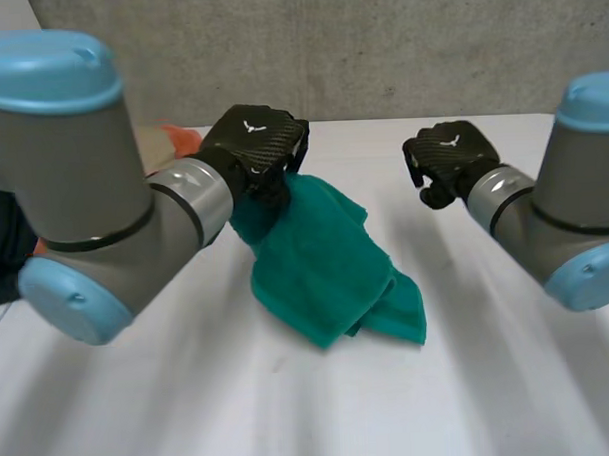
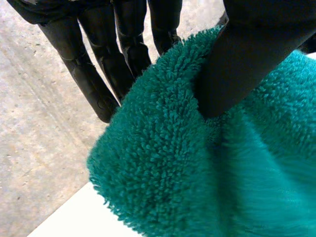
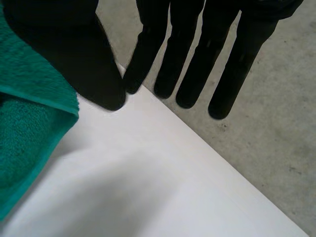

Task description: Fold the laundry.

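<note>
Left hand (image 1: pixel 252 150) pinches the teal towel (image 1: pixel 321 267) by its top while my empty, slack-fingered right hand (image 1: pixel 447 163) hovers just beside it.

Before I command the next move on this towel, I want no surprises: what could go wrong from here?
1. Only the left hand pinches the green towel, at its upper end; that single grip might slip.
2. The towel hangs bunched, its lower end loose in folds; folding now would probably set in creases.
3. The right hand is empty and apart from the towel; reaching in, it may catch several layers.
</note>
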`<action>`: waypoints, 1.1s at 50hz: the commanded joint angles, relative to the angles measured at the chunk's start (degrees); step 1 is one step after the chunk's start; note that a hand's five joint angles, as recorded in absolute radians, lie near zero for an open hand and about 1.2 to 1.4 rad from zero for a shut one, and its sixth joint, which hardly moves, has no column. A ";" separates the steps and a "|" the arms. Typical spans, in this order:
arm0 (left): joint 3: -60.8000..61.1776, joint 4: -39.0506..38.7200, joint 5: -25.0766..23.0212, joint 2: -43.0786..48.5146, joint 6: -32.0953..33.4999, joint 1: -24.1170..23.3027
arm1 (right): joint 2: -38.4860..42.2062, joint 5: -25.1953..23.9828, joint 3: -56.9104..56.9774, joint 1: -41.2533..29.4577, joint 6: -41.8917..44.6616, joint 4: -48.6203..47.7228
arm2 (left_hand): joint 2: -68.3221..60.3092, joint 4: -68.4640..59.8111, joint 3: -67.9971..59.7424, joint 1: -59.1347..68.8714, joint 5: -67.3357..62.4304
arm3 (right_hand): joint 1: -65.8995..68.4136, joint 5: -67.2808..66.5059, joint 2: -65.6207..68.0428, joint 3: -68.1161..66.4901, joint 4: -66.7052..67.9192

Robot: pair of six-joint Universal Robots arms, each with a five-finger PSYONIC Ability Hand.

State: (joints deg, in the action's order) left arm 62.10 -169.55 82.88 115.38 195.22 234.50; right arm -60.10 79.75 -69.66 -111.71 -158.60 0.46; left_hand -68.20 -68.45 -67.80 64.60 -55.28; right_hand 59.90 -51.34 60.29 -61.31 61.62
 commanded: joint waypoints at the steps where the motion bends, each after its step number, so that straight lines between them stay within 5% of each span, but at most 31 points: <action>1: 3.73 4.15 -5.89 -3.23 -1.16 2.01 | 2.35 -1.87 4.18 1.58 -3.90 12.71 | -11.80 -11.55 -12.20 15.40 -14.72 | -49.90 51.34 -50.29 51.31 -51.62; 10: 2.32 4.23 -5.89 -7.71 -2.48 2.28 | 12.72 -7.23 12.36 -0.61 -18.05 21.25 | -11.80 -11.55 -12.20 15.40 -14.72 | -49.90 51.34 -50.29 51.31 -51.62; 18: 3.11 4.67 -7.82 -12.28 -6.43 2.36 | 19.93 -6.18 15.96 -4.39 -23.59 13.09 | -11.80 -11.55 -12.20 15.40 -14.72 | -49.06 50.50 -49.45 50.47 -50.78; 21: 4.25 4.41 -9.14 -14.39 -7.84 2.45 | 21.43 -4.69 17.37 -5.27 -24.82 10.27 | -11.80 -11.55 -12.20 15.40 -14.72 | -17.93 19.37 -18.32 19.33 -19.64; 22: 4.60 4.32 -9.23 -14.92 -8.02 2.63 | 21.43 -3.73 18.15 -5.10 -25.09 9.22 | -11.80 -11.55 -12.20 15.40 -14.72 | 19.72 -18.28 19.33 -18.31 18.00; 29: 8.47 2.39 -9.76 -16.60 -8.28 8.34 | 8.62 4.62 15.09 -0.18 -20.89 4.29 | -11.80 -11.55 -12.20 15.40 -14.72 | 20.10 -18.66 19.71 -18.69 18.38; 36: 9.00 0.72 -11.16 -8.87 -8.72 12.82 | -10.98 2.79 0.35 -0.08 4.39 0.86 | -11.80 -11.55 -12.20 15.40 -14.72 | 20.10 -18.66 19.71 -18.69 18.38; 47: -3.11 0.28 -9.50 12.22 -6.88 14.05 | -5.04 4.63 -8.21 -7.03 15.08 -1.77 | -8.13 -7.88 -8.53 11.73 -11.05 | 20.10 -18.66 19.71 -18.69 18.38; 51: -11.81 2.56 -8.35 19.08 -6.61 13.79 | 1.56 5.86 -5.84 -8.08 14.90 -5.37 | 7.64 7.89 7.24 -4.04 4.72 | 20.10 -18.66 19.71 -18.69 18.38; 52: -15.31 3.69 -7.92 21.35 -6.87 13.62 | 3.57 5.95 -4.88 -8.26 14.55 -7.47 | 22.34 22.60 21.95 -18.74 19.43 | 20.10 -18.66 19.71 -18.69 18.38; 53: -17.08 4.14 -7.83 22.51 -6.79 13.44 | 4.37 5.86 -4.43 -8.26 14.20 -8.36 | 31.15 31.41 30.76 -27.55 28.24 | 13.58 -12.14 13.19 -12.18 11.87; 55: -20.51 5.19 -7.48 24.09 -6.44 13.26 | 5.52 5.60 -3.90 -8.17 13.32 -9.94 | 48.32 48.57 47.92 -44.72 45.40 | -23.77 25.21 -24.16 25.17 -25.48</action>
State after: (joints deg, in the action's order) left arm 52.33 -167.50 74.15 132.94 188.40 248.37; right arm -60.67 85.06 -76.54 -119.71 -143.19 -4.28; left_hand -42.53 -43.28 -43.56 40.62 -33.65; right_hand 61.68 -53.07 62.14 -63.15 63.41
